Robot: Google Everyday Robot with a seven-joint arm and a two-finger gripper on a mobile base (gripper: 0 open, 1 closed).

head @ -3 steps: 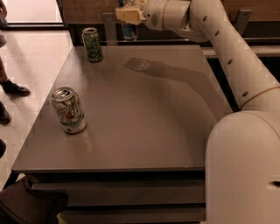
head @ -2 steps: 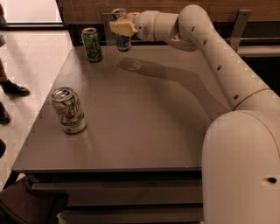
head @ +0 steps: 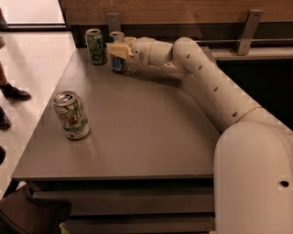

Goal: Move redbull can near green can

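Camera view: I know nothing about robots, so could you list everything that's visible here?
table: one, grey-brown, fills the middle of the view
green can: one, dark green with pale swirls, far left corner of the table
redbull can: one, blue and silver, just right of the green can
white can: one, white with green and orange swirls, near left side of the table
wooden wall: one, brown, behind the table
metal brackets: two, grey, on that wall
shoes: two, dark, on the pale floor at the left edge
arm: one, white, reaching from the lower right to the far left corner
gripper: one, pale yellow fingers, closed around the redbull can
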